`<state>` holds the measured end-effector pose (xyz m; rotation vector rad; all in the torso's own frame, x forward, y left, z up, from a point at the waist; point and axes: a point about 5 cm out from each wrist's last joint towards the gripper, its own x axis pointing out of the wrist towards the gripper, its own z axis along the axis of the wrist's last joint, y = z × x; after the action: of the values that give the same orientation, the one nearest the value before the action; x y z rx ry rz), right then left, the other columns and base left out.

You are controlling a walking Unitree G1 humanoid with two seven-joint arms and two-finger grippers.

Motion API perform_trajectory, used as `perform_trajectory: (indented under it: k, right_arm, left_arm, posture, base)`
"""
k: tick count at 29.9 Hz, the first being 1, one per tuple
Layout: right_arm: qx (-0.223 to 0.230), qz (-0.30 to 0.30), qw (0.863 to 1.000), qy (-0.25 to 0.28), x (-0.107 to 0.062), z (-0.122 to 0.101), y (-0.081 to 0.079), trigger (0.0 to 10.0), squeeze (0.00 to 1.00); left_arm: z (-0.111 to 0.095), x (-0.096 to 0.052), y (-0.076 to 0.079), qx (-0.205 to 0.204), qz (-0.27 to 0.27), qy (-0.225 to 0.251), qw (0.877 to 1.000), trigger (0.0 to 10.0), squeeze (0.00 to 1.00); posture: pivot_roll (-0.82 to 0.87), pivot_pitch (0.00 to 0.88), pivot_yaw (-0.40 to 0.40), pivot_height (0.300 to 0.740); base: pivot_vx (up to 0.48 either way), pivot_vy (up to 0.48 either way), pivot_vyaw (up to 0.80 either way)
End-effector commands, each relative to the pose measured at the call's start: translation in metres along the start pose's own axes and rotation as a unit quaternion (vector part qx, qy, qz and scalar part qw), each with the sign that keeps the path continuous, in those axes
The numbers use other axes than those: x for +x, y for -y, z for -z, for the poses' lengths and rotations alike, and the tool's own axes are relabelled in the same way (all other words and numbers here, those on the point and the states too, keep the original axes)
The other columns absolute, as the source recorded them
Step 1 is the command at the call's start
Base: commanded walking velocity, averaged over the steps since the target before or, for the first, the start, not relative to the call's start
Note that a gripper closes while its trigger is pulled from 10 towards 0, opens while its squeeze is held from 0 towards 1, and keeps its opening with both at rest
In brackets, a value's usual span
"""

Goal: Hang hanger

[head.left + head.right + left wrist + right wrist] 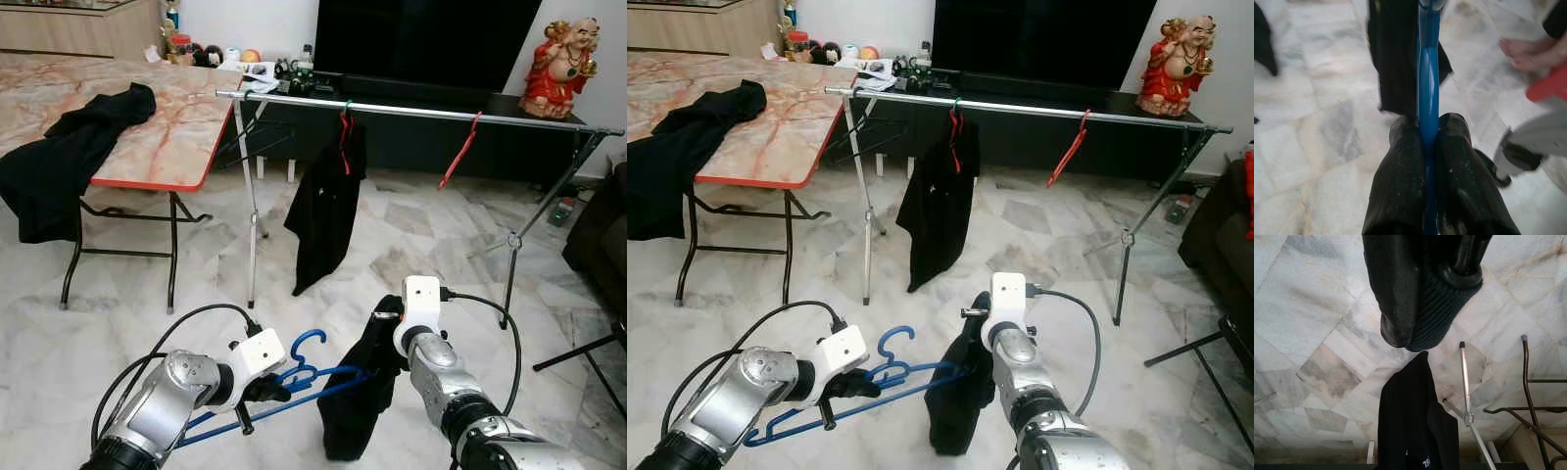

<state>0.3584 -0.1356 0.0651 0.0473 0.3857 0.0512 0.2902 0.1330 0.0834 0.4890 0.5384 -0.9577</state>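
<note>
A blue hanger (306,376) is held low over the floor, and my left gripper (266,389) is shut on its bar; the fingers (1400,181) press on the blue bar (1427,98) from both sides. A black garment (351,411) droops beside the hanger's right end. My right gripper (385,338) is shut on that garment's top, with dark fabric (1442,303) pinched against a finger (1396,289). Beyond stands a metal clothes rail (421,113) holding another black garment (323,211) on a hanger and an empty red hanger (458,152).
A folding table (147,181) with black clothes (69,147) stands to the left. Behind the rail are a dark TV cabinet (431,137) and a red statue (560,59). A sofa edge (602,235) and a stand leg (578,352) are on the right. A person's foot (1528,51) is nearby.
</note>
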Motion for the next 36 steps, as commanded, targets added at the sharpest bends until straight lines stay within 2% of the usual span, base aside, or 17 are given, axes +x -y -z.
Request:
perform_trajectory:
  k: [1, 8, 18, 20, 23, 28, 31, 32, 36]
  right_arm:
    - [0.003, 0.008, 1.0, -0.006, -0.001, 0.003, 0.004, 10.0, 0.0]
    - [0.006, 0.011, 1.0, -0.01, -0.001, 0.004, 0.004, 10.0, 0.0]
    - [0.029, 0.035, 0.999, -0.011, -0.002, 0.006, 0.011, 10.0, 0.0]
    - [0.032, 0.04, 0.999, -0.01, -0.001, 0.004, 0.013, 10.0, 0.0]
    - [0.04, 0.054, 0.998, -0.013, -0.001, 0.003, 0.018, 10.0, 0.0]
    - [0.046, 0.056, 0.997, -0.01, -0.001, -0.001, 0.019, 10.0, 0.0]
    - [0.048, 0.052, 0.997, -0.008, 0.0, -0.003, 0.017, 10.0, 0.0]
    - [0.049, 0.05, 0.997, -0.008, 0.0, -0.003, 0.016, 10.0, 0.0]
    - [0.053, 0.049, 0.997, -0.009, 0.0, -0.002, 0.014, 10.0, 0.0]
  left_arm:
    - [-0.006, -0.002, -0.006, -0.001, -0.021, 0.022, 1.0, 10.0, 0.0]
    - [-0.012, -0.002, -0.006, -0.017, -0.025, 0.051, 0.998, 10.0, 0.0]
    - [-0.007, -0.004, -0.013, -0.005, -0.077, 0.045, 0.996, 10.0, 0.0]
    - [-0.006, -0.004, -0.01, -0.004, -0.057, 0.042, 0.997, 10.0, 0.0]
    - [-0.006, -0.005, 0.007, 0.001, 0.016, 0.035, 0.999, 10.0, 0.0]
    - [-0.009, -0.005, 0.013, 0.002, 0.042, 0.039, 0.998, 10.0, 0.0]
    - [-0.016, 0.0, 0.01, 0.02, 0.025, 0.049, 0.998, 10.0, 0.0]
    - [-0.022, 0.003, 0.005, 0.019, 0.002, 0.061, 0.998, 10.0, 0.0]
    - [-0.03, 0.008, 0.001, 0.025, -0.024, 0.069, 0.997, 10.0, 0.0]
  posture:
    - [0.16, 0.0, -0.128, 0.74]
    - [0.16, 0.0, -0.129, 0.74]
    - [0.16, 0.0, -0.13, 0.74]
    - [0.16, 0.0, -0.13, 0.74]
    - [0.16, 0.0, -0.132, 0.74]
    - [0.17, 0.0, -0.135, 0.74]
    - [0.17, 0.0, -0.137, 0.74]
    - [0.17, 0.0, -0.136, 0.74]
    - [0.17, 0.0, -0.134, 0.74]
  base:
    - [0.0, 0.0, 0.0]
    - [0.0, 0.0, 0.0]
    - [0.0, 0.0, 0.0]
    - [0.0, 0.0, 0.0]
    - [0.0, 0.0, 0.0]
    - [0.0, 0.0, 0.0]
    - [0.0, 0.0, 0.0]
    - [0.0, 0.0, 0.0]
    - [0.0, 0.0, 0.0]
